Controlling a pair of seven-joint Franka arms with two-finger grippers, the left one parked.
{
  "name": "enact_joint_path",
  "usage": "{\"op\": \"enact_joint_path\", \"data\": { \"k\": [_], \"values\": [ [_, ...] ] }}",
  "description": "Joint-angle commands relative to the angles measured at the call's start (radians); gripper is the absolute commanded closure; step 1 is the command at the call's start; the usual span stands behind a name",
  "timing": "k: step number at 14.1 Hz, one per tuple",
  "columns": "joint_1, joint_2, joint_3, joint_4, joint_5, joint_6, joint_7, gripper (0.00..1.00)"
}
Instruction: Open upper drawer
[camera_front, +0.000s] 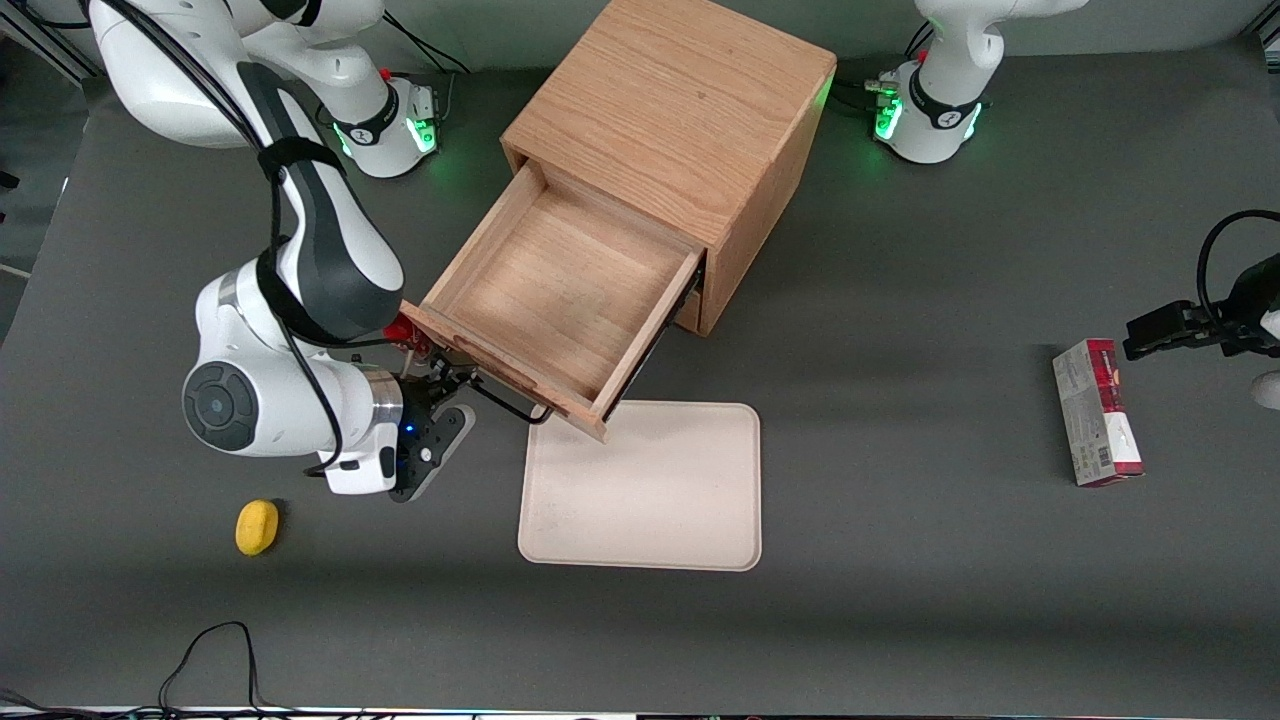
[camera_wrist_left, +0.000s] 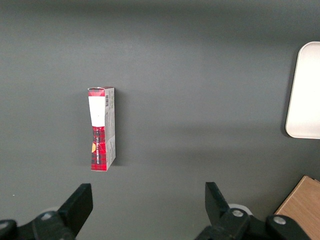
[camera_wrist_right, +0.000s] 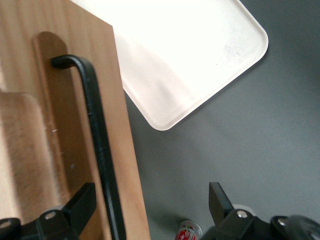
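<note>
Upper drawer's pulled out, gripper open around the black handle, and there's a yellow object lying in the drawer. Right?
Not quite. The upper drawer is pulled out and the gripper is open around the black handle, but the front view shows the drawer empty. The yellow object lies on the table, nearer to the front camera than the gripper.

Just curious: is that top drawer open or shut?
Open: the upper drawer is pulled far out, bare inside showing, with the open gripper at its handle.
</note>
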Motion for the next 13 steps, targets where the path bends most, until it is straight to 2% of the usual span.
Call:
{"op": "enact_joint_path", "data": {
  "k": [1,5,7,10,12,13],
  "values": [
    [0.001,-0.038,0.004,0.013,-0.02,-0.062,0.026,0.0],
    [0.001,-0.152,-0.016,-0.024,-0.07,-0.162,0.103,0.0],
    [0.005,-0.252,-0.042,-0.12,-0.116,-0.168,0.141,0.0],
    [0.004,-0.416,-0.065,-0.304,-0.135,-0.159,0.389,0.0],
    [0.004,-0.482,-0.14,-0.378,-0.126,-0.156,0.527,0.0],
    [0.005,-0.493,-0.183,-0.375,-0.124,-0.164,0.532,0.0]
  ]
}}
